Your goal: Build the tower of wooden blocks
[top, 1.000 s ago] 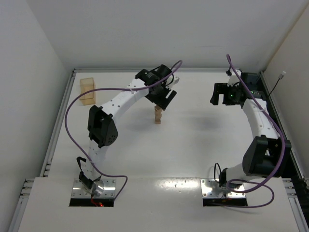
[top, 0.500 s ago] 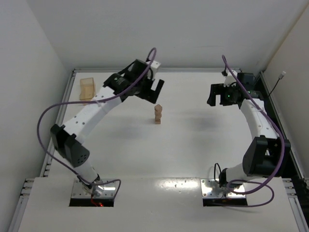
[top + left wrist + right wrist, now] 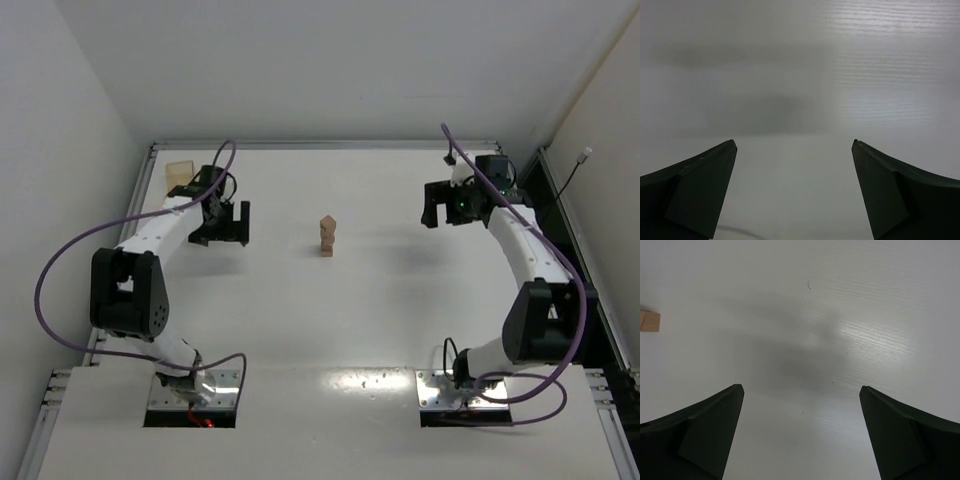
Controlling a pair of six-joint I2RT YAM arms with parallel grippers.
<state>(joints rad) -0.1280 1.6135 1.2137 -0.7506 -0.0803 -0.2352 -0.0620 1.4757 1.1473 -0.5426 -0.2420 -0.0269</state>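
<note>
The tower (image 3: 327,236), a narrow stack of small tan wood blocks, stands on its own in the middle of the table. My left gripper (image 3: 229,224) hovers well to its left, open and empty. In the left wrist view the gripper (image 3: 794,145) has only bare white table between its dark fingers. Well to the right of the tower, my right gripper (image 3: 437,206) is open too. The right wrist view shows that gripper (image 3: 801,387) holding nothing, and a bit of tan wood (image 3: 649,321) at the frame's left edge.
A larger tan box (image 3: 180,172) sits at the back left corner, partly behind the left arm. Raised metal rails (image 3: 128,240) edge the table on the left, back and right. White walls close in on those three sides.
My left gripper opened above the tower, then swung far left toward the box corner, leaving the stack standing. The right gripper drifted slightly left and stayed open.
</note>
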